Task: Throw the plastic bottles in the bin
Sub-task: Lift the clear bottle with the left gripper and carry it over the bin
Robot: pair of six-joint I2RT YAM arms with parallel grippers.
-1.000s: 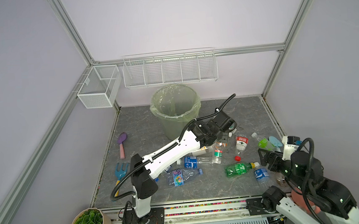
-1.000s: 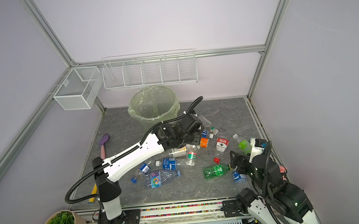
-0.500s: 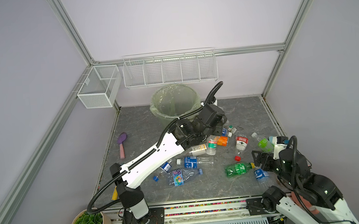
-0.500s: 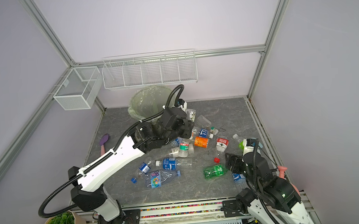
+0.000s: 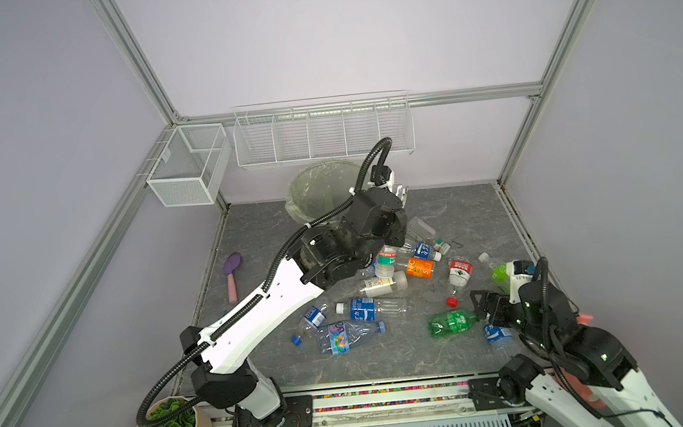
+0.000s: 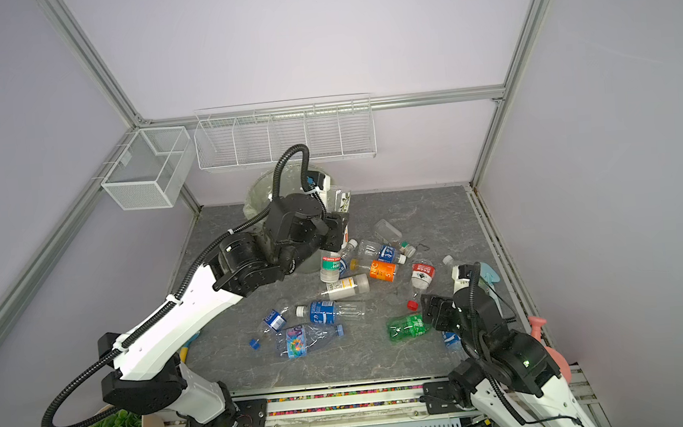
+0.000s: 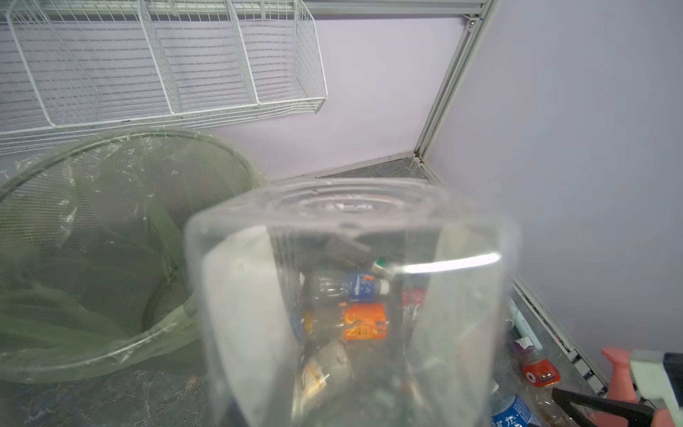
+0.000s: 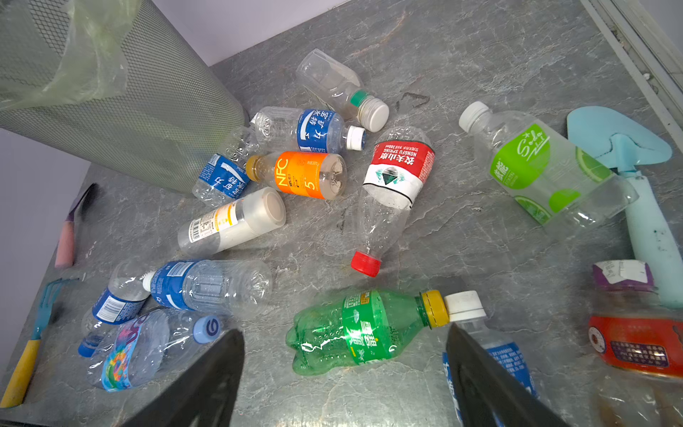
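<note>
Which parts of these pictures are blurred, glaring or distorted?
Left wrist view: the clear bottle sits so near the lens that it is out of focus, carries a bright streak of glare, and smears the orange-labelled bottle behind it. Right wrist view: sharp; the green bottle shows small highlights. Both top views: even light, faint shadows.

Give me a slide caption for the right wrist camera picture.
Open right gripper aimed at the green bottle, other plastic bottles strewn over the grey table beside the bin.

Light is bright, even and diffuse, leaving only faint soft shadows on the grey tabletop (image 5: 456,214). In the left wrist view the clear bottle (image 7: 351,295) is blurred and carries a white glare streak, and the wire basket (image 7: 166,74) curves edgeward.
</note>
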